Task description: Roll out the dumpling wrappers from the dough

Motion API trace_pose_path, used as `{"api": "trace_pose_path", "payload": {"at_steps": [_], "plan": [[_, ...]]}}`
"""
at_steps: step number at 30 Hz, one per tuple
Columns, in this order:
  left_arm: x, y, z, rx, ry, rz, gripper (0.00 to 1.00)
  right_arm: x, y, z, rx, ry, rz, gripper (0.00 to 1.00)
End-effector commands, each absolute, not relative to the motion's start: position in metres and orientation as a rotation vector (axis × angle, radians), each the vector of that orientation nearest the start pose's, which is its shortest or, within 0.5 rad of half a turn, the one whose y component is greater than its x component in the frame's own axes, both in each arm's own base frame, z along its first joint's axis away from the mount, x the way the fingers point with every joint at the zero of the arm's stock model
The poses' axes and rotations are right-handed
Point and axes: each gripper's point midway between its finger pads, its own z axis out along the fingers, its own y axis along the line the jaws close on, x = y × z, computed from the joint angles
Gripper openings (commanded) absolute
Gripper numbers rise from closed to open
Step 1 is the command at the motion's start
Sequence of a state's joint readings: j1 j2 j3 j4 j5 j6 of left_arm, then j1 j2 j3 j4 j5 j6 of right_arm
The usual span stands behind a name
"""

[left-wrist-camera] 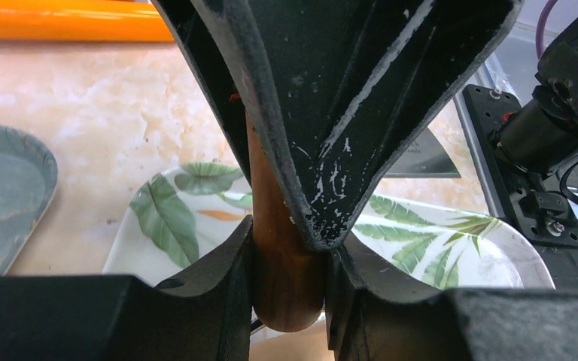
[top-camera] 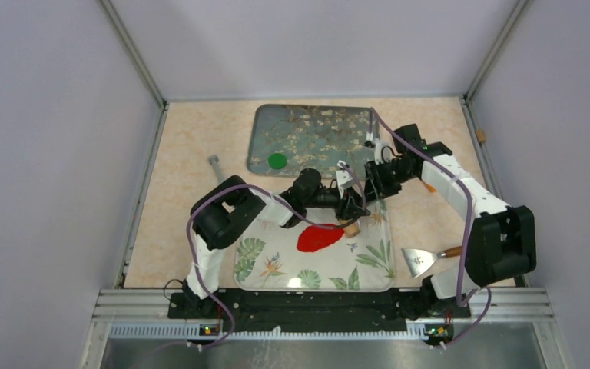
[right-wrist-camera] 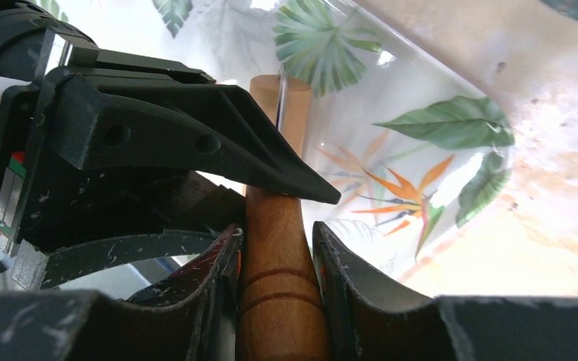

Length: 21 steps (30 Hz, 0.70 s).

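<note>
A wooden rolling pin (top-camera: 351, 227) is held over the far right part of the leaf-print tray (top-camera: 276, 269), with both grippers shut on it. My left gripper (top-camera: 347, 206) grips one end (left-wrist-camera: 286, 278). My right gripper (top-camera: 369, 184) grips the grooved handle (right-wrist-camera: 278, 301), and its finger overlaps the left one's. A flat, irregular red clay patch (top-camera: 319, 237) lies on the leaf tray just left of the pin's end. A small round green wrapper (top-camera: 277, 161) lies on the blue-grey floral tray (top-camera: 315, 127). No small red disc shows.
A metal scraper (top-camera: 421, 260) with a wooden handle lies on the table at the right, by the right arm. A grey tool (top-camera: 215, 165) lies left of the floral tray. An orange object (left-wrist-camera: 60, 19) lies on the table beyond the grippers.
</note>
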<state>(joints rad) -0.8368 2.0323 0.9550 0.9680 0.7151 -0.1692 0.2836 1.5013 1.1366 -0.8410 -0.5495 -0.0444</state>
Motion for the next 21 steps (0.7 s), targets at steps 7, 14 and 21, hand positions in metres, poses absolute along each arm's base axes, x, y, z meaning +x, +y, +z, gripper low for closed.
{"api": "trace_pose_path", "payload": {"at_steps": [7, 14, 21], "plan": [[0.269, -0.467, 0.165, 1.071, 1.426, -1.239, 0.0, 0.247, 0.194, 0.184, -0.794, 2.472, 0.887, 0.0], [0.274, -0.421, 0.159, 1.019, 1.548, -1.154, 0.0, 0.233, 0.23, 0.172, -0.928, 2.449, 0.987, 0.0], [0.255, -0.377, 0.111, 0.976, 1.715, -1.083, 0.0, 0.228, 0.269, 0.143, -1.057, 2.451, 1.07, 0.0]]}}
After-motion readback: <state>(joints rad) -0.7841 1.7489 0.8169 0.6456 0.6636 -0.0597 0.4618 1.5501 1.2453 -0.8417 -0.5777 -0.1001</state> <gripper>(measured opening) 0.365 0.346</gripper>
